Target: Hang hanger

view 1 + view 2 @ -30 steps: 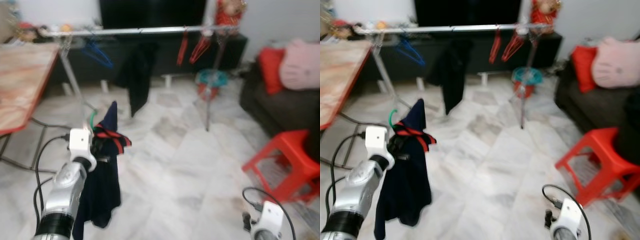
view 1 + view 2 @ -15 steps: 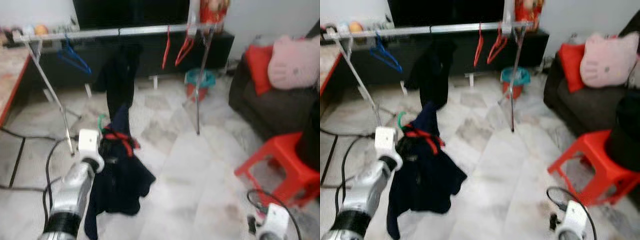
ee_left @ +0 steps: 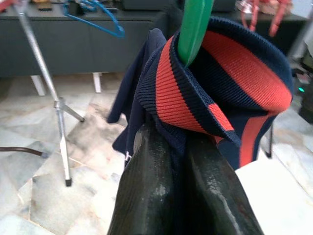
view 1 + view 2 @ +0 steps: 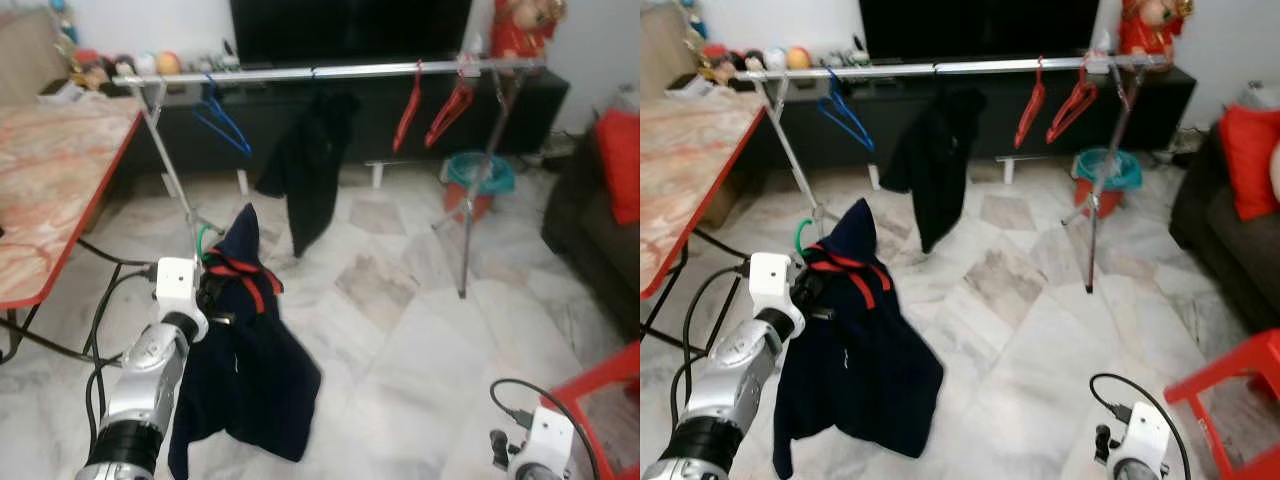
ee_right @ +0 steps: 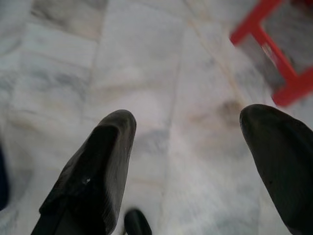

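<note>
left gripper [image 3: 178, 147] pinching green hanger [image 3: 194, 27] with navy jacket [image 4: 245, 370] | rail [image 4: 330, 71] ahead and above, crosswise | right gripper [image 5: 188, 161] spread, low

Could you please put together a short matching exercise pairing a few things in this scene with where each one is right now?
Things:
1. navy jacket with red-striped collar
2. black garment
3. blue wire hanger
4. teal and red bucket

Places:
A. hanging empty on the silver rail
B. on the floor by the rail's stand
C. on a green hanger, held in the left gripper
D. draped from the rail's middle

Pairs: 1-C, 2-D, 3-A, 4-B
</note>
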